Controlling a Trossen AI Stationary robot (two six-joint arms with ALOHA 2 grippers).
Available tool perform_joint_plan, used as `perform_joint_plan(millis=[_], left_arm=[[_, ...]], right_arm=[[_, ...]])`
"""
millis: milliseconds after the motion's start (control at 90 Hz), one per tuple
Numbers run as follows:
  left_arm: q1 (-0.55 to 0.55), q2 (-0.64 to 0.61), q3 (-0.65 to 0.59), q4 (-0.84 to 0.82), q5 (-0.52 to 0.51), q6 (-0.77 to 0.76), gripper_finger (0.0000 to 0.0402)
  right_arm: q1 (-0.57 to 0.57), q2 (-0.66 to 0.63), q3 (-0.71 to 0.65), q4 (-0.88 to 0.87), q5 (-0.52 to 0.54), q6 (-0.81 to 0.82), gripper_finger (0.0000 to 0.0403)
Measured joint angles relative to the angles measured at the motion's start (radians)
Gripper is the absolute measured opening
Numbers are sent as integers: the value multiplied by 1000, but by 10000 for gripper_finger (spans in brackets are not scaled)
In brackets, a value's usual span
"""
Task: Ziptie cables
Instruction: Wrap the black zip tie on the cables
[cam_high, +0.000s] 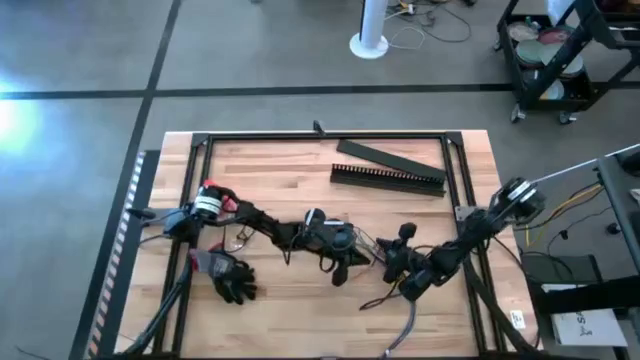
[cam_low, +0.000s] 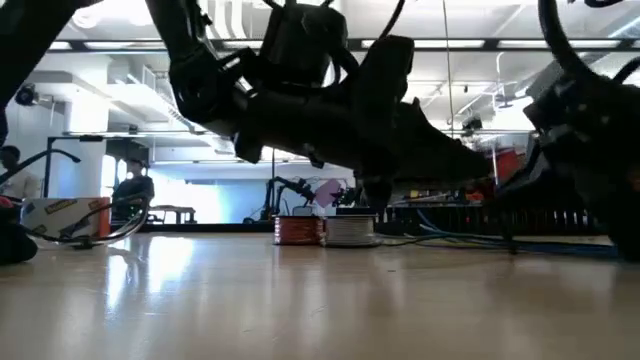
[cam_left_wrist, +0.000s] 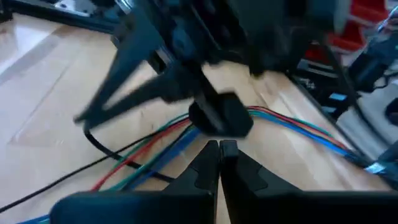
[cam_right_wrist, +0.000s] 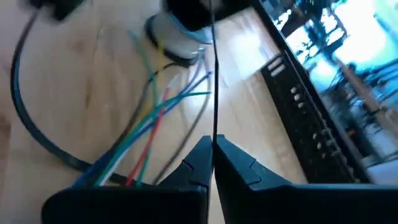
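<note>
Workshop floor and a pale wooden table (cam_high: 300, 165) framed by black rails form the setting, seen from overhead. Both arms are brought together at lower centre of the high view, so that strap and wires can be worked between them.

Right gripper (cam_right_wrist: 212, 163): fingers are closed on the ziptie (cam_right_wrist: 214, 74), a thin black strip rising straight from the fingertips to the top of the right wrist picture. It is judged to be held upright and taut so that its free end can be guided around the bundle. In the high view this gripper (cam_high: 392, 262) lies right of centre.

Left gripper (cam_left_wrist: 219, 163): fingers are pressed together; whether anything thin is pinched between them cannot be told. In the high view it (cam_high: 345, 262) sits just left of the right gripper.

Cables (cam_left_wrist: 155, 140): coloured wires (red, green, blue) and a thin black one are spread on the wood just beyond the left fingertips; the same strands (cam_right_wrist: 146, 121) fan out beside the ziptie in the right wrist view. They appear loose, so the tie is judged not yet looped.

Outward: a black comb-toothed duct (cam_high: 388, 178) and a flat black bar (cam_high: 385, 153) lie at upper centre, close together; a black glove (cam_high: 233, 278) lies at lower left.
</note>
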Motion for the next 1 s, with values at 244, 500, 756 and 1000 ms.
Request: perform_joint_plan(millis=[244,500,756,1000], left_arm=[[22,0,2,31,192,-46,0],[68,11,17,71,336,-103,0],[74,77,134,35,461,-95,0],[81,78,138,20,474,-82,0]], right_arm=[[7,38,42,-7,66,-79,0],[28,36,39,39,106,-203,0],[36,36,37,80,111,-268,0],[68,37,36,77,145,-273,0]])
